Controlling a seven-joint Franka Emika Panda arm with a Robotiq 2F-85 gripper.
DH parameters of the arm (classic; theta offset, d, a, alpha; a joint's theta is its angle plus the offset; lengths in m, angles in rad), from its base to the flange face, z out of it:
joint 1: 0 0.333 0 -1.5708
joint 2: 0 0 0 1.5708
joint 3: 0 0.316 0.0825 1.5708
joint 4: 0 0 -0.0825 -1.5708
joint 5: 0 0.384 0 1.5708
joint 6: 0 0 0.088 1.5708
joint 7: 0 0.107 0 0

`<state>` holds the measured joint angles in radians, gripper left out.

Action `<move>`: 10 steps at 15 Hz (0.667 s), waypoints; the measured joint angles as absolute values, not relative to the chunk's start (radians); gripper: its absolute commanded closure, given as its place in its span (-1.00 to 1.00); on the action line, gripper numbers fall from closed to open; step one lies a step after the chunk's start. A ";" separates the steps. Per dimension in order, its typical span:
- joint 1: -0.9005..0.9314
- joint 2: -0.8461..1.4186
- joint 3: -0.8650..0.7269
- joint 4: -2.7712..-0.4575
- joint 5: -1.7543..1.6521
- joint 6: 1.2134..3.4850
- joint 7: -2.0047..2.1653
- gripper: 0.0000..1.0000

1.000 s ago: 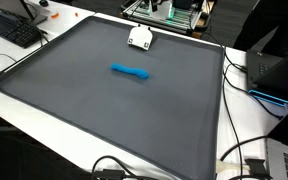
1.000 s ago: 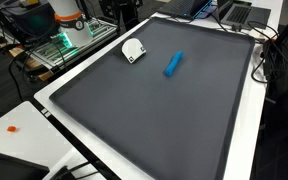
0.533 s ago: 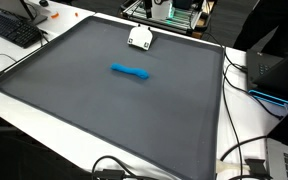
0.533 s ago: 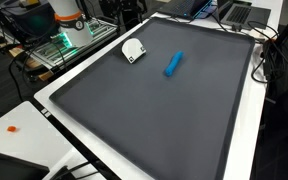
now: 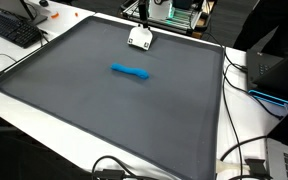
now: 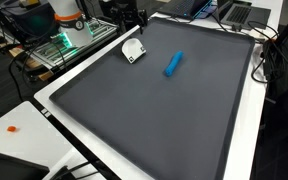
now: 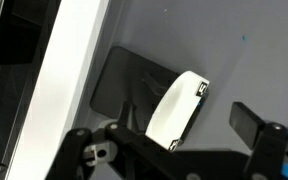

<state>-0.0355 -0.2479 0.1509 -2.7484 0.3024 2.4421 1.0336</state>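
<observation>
In the wrist view the fingers (image 7: 247, 120) stand spread over the white object (image 7: 179, 105), holding nothing. In both exterior views it lies at the edge of the grey mat (image 5: 84, 110) on the worktop (image 5: 246, 115), well apart from the blue stick (image 5: 131, 71).

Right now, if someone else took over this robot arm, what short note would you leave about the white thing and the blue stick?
Gripper: open, empty, hovering over the white thing, apparently not touching.
White thing: lies near an edge of the grey mat.
Blue stick: flat mid-mat, apart from both.
Done: nothing gripped or lifted.
Left: probably lowering and closing on the white thing.
</observation>
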 measured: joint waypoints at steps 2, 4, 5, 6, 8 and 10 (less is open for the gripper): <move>-0.033 -0.220 0.149 -2.748 0.303 2.457 1.038 -1.00; -0.029 -0.193 0.147 -2.748 0.303 2.482 1.038 -1.00; -0.029 -0.180 0.146 -2.748 0.303 2.498 1.039 -1.00; -0.028 -0.168 0.146 -2.748 0.303 2.518 1.043 -1.00; -0.026 -0.142 0.145 -2.748 0.303 2.564 1.052 -1.00; -0.024 -0.117 0.144 -2.748 0.302 2.612 1.058 -1.00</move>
<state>-0.0236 -0.1175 0.1443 -2.7481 0.3020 2.6119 1.0585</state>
